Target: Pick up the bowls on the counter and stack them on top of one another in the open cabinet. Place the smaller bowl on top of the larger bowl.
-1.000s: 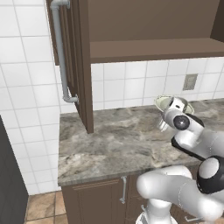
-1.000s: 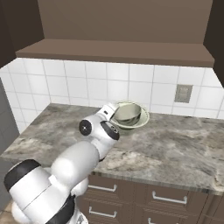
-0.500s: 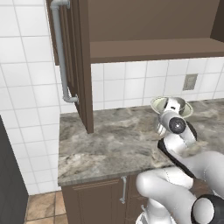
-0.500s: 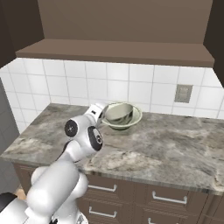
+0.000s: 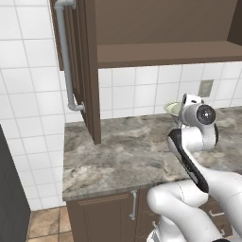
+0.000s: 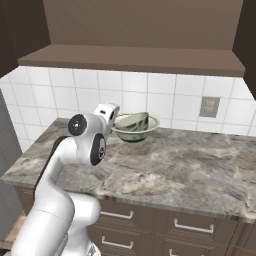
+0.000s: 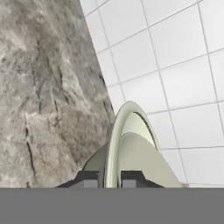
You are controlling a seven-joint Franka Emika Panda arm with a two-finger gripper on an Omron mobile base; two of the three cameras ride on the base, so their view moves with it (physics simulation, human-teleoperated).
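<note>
The two-finger gripper is clamped on the flared rim of the larger bowl, a wide cream-white bowl with a dark green lower outside; in the hand view one dark fingertip sits on the outer side of the rim and the other on the inner side, with the thin rim pinched between them. In the right base view the gripper meets the bowl at its left edge, and the bowl hangs just above the counter with its rim roughly level. A second, smaller rounded shape, pale inside, shows within the big bowl; I cannot tell for sure whether it is the smaller bowl.

The dark brown wooden wall cabinet stands open above, its flat shelf bare, and its door, swung out toward the left, carries a long pale-grey bar handle. Below it runs the grey-brown marbled stone counter, over dark brown drawers with pale handles. White square wall tiles fill the gap between counter and cabinet, and a small grey wall outlet sits among them, to the right of the bowl in the right base view. In the left base view the bowl's rim peeps out just beside the white arm, near the back wall.
</note>
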